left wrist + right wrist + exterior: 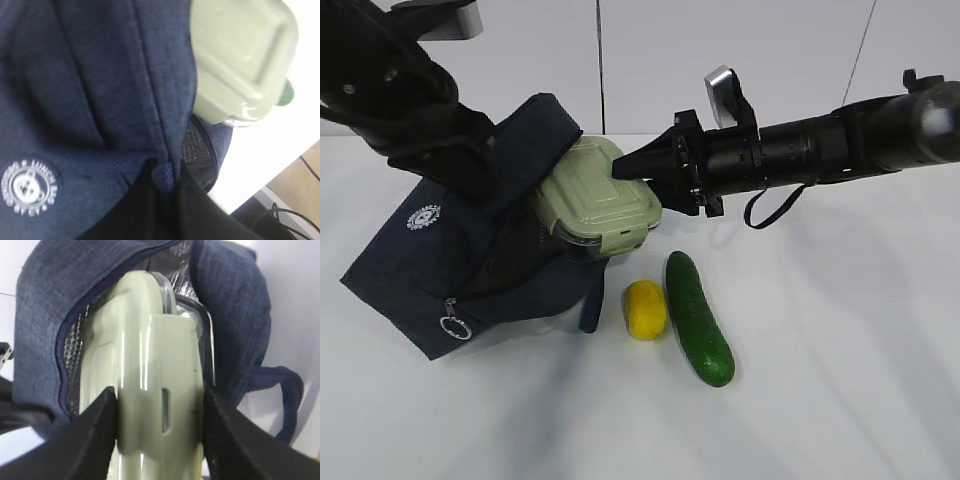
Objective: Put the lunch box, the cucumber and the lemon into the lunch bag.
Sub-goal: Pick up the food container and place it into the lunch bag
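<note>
The navy lunch bag (430,260) lies on its side on the white table, mouth facing right. My left gripper (167,180) is shut on the bag's upper edge and holds the mouth open. My right gripper (625,168) is shut on the lunch box (595,195), pale green lid up, which sits partly inside the bag's mouth; in the right wrist view the fingers (100,420) clamp its end (160,410). The lunch box also shows in the left wrist view (240,55). The lemon (646,309) and the cucumber (698,318) lie side by side in front of the bag.
A loop handle (590,305) of the bag hangs down next to the lemon. The zipper's ring pull (455,327) lies at the bag's front corner. The table edge and a cable (295,210) show in the left wrist view.
</note>
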You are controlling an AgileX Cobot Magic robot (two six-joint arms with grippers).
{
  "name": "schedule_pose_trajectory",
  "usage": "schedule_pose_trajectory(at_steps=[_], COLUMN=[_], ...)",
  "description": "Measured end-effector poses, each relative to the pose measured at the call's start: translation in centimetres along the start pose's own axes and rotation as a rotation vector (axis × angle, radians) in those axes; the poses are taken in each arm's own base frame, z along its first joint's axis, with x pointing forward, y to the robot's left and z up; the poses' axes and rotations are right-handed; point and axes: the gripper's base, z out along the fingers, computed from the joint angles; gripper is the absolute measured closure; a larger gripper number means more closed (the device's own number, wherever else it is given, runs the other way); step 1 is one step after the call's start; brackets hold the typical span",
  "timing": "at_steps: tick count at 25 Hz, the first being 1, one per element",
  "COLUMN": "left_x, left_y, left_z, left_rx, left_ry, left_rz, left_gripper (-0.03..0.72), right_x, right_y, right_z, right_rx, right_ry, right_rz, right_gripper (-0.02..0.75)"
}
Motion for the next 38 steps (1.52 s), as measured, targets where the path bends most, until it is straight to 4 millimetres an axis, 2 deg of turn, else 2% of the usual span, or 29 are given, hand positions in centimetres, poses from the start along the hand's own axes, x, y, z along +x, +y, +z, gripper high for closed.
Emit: schedule_pose_trajectory(at_steps=[10, 17, 24, 28, 38], left_x=[-0.1, -0.3, -0.4, -0.6, -0.8], left_y=[-1.0, -1.6, -1.8, -1.7, -1.3], left_z=[2.1, 2.3, 2.3, 2.4, 4.2], left_rx=[0.078, 0.121, 0.136, 0.132, 0.144], left_ry=[0.039, 0.026, 0.016, -0.001, 0.018], left_rz=[-0.038, -0.062, -0.078, -0.081, -0.115], left_gripper=[0.676, 0.676, 0.676, 0.676, 0.676], right_x=[-0.3, 0.8, 2.5, 2.6, 2.9], right_y=[0.2, 0.2, -1.4, -1.5, -1.7], right_z=[0.6, 2.6, 5.1, 5.7, 7.0], right_rx=[-0.001, -0.011, -0.015, 0.010, 0.102], right_ry=[0.006, 0.052, 0.100, 0.083, 0.054], right_rz=[-0.035, -0.048, -0.025, -0.034, -0.053], right_gripper=[0.345, 0.346, 0.346, 0.346, 0.346])
